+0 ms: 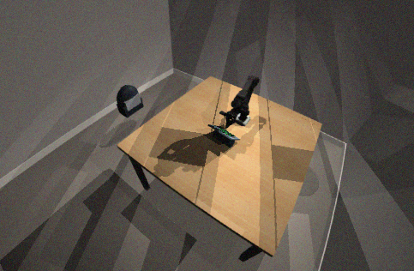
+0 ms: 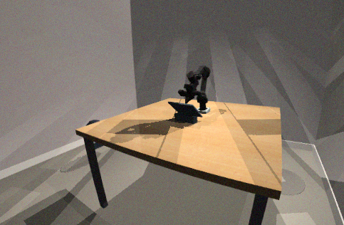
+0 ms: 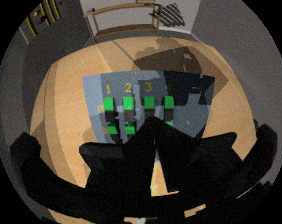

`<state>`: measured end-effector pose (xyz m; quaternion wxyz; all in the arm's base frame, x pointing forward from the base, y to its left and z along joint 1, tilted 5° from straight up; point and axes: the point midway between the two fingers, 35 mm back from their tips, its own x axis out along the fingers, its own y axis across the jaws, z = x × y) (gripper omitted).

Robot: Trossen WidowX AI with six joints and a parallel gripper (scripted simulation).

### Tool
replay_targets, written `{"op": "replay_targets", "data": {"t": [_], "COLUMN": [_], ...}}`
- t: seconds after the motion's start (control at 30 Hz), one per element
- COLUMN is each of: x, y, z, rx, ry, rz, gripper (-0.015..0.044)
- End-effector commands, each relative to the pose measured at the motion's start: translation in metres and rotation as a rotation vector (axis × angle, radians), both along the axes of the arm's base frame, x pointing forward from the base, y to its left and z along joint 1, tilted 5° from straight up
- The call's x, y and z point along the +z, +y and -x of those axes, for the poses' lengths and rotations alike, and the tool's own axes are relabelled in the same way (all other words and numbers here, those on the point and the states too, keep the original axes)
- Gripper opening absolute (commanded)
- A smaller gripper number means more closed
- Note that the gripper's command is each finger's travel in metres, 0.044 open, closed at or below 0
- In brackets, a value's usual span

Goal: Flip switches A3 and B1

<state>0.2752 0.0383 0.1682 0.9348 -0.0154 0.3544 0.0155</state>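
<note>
Wooden table beneath 1 switch panel, 1 arm, jaws closed on nothing.

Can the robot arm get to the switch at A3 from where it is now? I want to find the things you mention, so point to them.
Probably yes: the end effector (image 1: pixel 227 125) (image 2: pixel 186 102) (image 3: pixel 152 119) is shut and its tips hover near switch A3 (image 3: pixel 149 103), with nothing seen between them.
</note>
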Motion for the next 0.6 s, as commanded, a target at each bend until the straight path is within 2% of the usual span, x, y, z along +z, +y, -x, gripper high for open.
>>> {"op": "replay_targets", "data": {"t": [0.0,0.57], "x": [-0.0070,-0.0132], "y": [0.0008,0.0010], "z": [-0.0028,-0.0094], "rx": [0.006,0.006], "ry": [0.015,0.014], "rz": [0.003,0.003], "gripper": [0.0000,0.0000]}}
